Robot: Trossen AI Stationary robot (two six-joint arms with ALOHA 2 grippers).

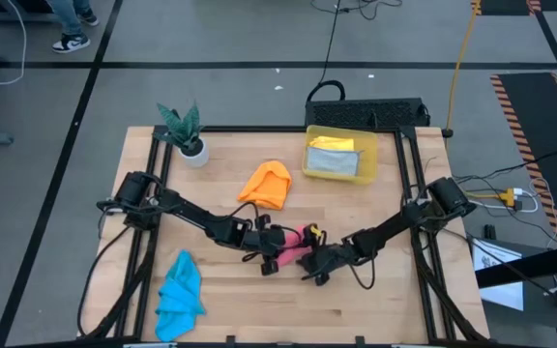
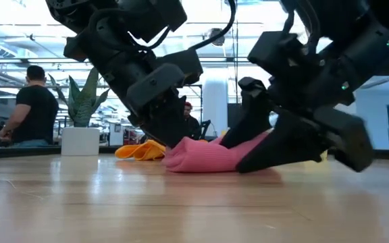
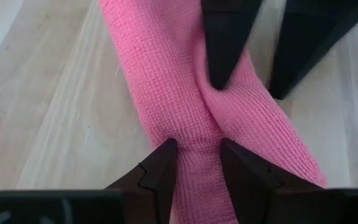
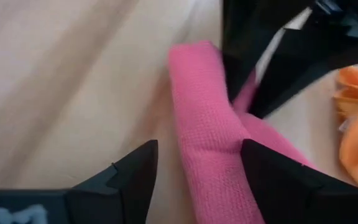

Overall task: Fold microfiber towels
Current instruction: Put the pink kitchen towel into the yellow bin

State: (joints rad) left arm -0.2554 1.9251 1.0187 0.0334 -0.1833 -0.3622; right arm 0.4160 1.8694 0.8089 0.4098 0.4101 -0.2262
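A: At the middle of the desk [image 1: 356,290], both arms meet over the pink towel [image 1: 296,244]. It lies bunched in a long roll, not flat.

B: Is it held?

A: Yes, by 1 side at least. The left gripper [image 3: 197,158] is clamped on one end of the pink towel; in the left wrist view the cloth passes between its 2 fingers. The right gripper [image 4: 197,165] has its fingers wide apart, one at each side of the roll, and I judge it is not squeezing yet.

B: And the other towels?

A: The orange towel [image 1: 267,184] lies crumpled behind the grippers. The blue towel [image 1: 179,295] lies crumpled at the front left. Neither is folded. In the yellow bin [image 1: 309,164] at the back I see a grey towel [image 1: 337,164] lying flat with a yellow towel [image 1: 332,143] at its back edge. These 2 seem finished, but I cannot tell how neatly they are folded.

B: So how far is the task?

A: I judge it is about 2 of 5 done. The pink towel is in work, and orange and blue are left.
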